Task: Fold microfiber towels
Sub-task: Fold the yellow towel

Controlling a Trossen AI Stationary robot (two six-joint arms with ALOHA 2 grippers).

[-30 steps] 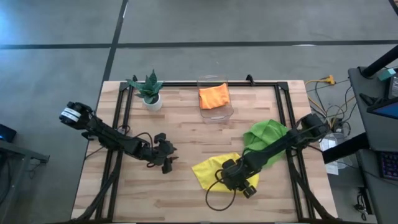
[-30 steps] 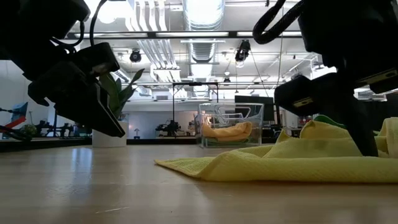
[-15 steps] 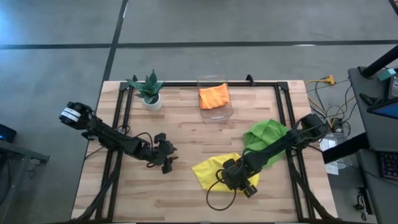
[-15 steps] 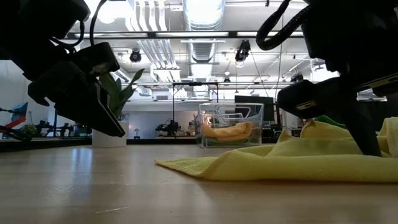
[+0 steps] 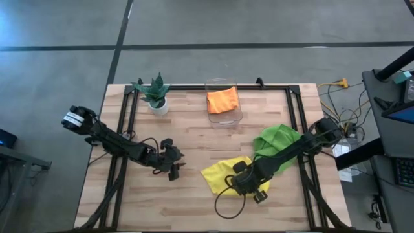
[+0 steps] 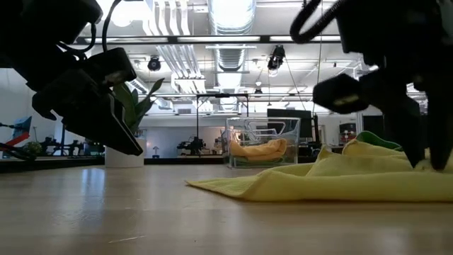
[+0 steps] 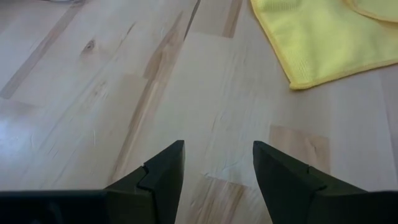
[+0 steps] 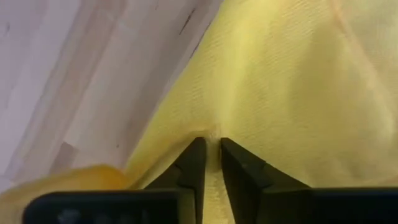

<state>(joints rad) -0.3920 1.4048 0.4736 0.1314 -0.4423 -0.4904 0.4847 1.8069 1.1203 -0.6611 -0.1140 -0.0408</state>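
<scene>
The right gripper [image 8: 211, 163] is pinching a fold of the yellow towel [image 5: 223, 175], its fingers nearly together on the cloth. That towel is lying crumpled on the table [image 5: 194, 129], just beside the lime green towel [image 5: 275, 139]. The left gripper [image 7: 217, 171] is hovering with its fingers spread, holding nothing, near the yellow towel. The orange towel [image 5: 222, 100] is sitting in the clear bin [image 5: 226, 116], well apart from it.

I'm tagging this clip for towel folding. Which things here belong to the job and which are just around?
Job: yellow towel, pinched by the right gripper; green towel; orange towel; left gripper, open, waiting.
Around: potted plant; clear bin; table.
</scene>
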